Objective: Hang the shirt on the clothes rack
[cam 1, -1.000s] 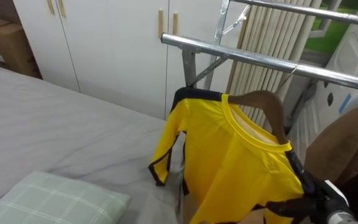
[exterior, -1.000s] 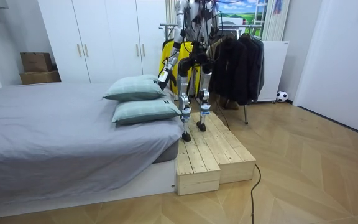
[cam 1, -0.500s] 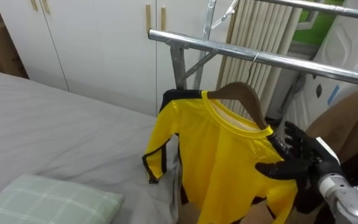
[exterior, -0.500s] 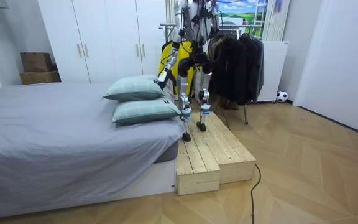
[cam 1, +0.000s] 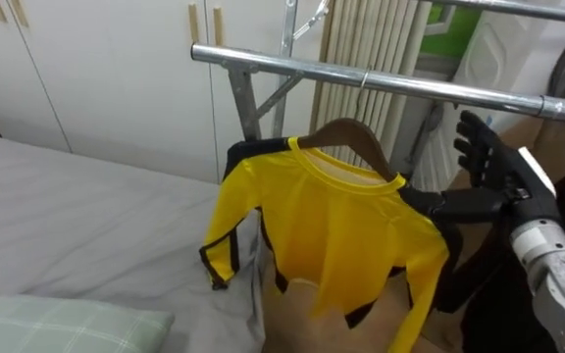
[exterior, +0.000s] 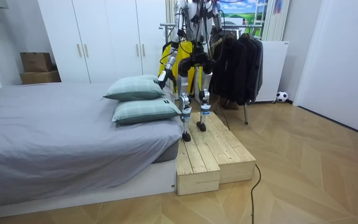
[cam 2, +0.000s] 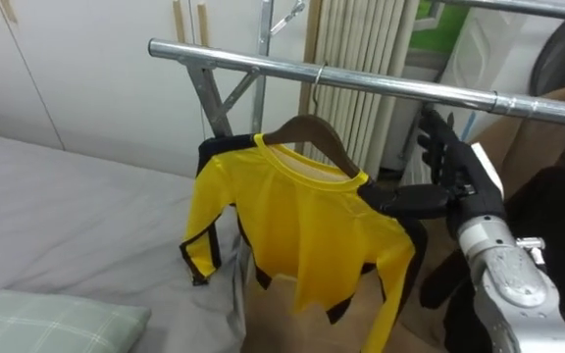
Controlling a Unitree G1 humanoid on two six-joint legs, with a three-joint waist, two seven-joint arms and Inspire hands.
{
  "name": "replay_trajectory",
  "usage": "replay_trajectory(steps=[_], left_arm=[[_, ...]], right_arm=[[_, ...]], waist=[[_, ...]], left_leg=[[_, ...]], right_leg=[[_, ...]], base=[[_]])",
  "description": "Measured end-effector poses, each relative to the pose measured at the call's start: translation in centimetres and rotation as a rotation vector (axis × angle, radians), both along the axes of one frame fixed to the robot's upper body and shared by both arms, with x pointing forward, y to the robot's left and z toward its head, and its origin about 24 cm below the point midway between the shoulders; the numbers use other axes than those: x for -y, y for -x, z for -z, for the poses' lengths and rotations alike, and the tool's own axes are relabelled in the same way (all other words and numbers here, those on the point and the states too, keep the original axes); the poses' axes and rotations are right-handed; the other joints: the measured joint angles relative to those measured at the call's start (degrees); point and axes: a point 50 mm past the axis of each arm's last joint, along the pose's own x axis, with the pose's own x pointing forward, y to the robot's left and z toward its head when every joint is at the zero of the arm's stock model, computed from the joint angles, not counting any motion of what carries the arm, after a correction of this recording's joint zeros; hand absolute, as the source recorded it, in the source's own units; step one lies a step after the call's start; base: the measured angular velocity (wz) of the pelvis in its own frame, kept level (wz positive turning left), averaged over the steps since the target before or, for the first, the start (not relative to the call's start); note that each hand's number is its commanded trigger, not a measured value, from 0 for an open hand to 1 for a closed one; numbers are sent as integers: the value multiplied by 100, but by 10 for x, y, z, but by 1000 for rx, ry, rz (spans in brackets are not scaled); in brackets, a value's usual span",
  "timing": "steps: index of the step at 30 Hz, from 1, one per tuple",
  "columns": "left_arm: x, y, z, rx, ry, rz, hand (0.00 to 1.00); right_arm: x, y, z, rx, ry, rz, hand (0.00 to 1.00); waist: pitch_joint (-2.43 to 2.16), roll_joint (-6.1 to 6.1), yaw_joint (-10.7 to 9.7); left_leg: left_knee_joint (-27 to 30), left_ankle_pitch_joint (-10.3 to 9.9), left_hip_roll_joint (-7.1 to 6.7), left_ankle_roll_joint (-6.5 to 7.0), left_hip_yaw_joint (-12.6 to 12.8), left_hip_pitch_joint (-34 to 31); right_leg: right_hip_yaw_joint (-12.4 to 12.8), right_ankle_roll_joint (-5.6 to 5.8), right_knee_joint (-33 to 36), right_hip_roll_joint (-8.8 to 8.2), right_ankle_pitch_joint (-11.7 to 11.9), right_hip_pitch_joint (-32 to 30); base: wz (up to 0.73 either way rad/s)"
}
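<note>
A yellow shirt with black trim hangs on a wooden hanger. The hanger's hook sits over the metal rail of the clothes rack. My right hand is open just to the right of the shirt's shoulder, a little below the rail. Its fingers are straight and point up, and its thumb reaches toward the black edge of the shoulder. In the room view I stand on a wooden platform facing the rack. My left hand hangs low beside the pillows there.
A grey bed with a green checked pillow lies to the left. White wardrobes stand behind it. Dark clothes hang further right on the rack. The brown wooden floor shows below the shirt.
My right hand has risen from below the shirt's shoulder to just under the rail, fingers spread. The view has shifted right. The shirt stays hanging on the rail.
</note>
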Motion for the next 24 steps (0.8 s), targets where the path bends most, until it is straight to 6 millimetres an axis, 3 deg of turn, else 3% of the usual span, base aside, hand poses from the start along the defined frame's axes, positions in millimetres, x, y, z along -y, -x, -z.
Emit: replay_trajectory(steps=[12, 24], left_arm=[[0, 5, 0, -21, 0, -6, 0], [-1, 16, -2, -37, 0, -70, 0]], right_arm=[[5, 4, 2, 2, -13, 53, 0], [38, 51, 25, -79, 83, 204, 0]], waist=[[-7, -10, -135], [-3, -32, -320]], left_leg=[[8, 1, 1, 0, 4, 26], [-41, -13, 18, 0, 166, 60]], right_leg=[[-7, 11, -38, 1, 11, 10], [155, 15, -50, 61, 13, -24]], base=[[0], [-7]])
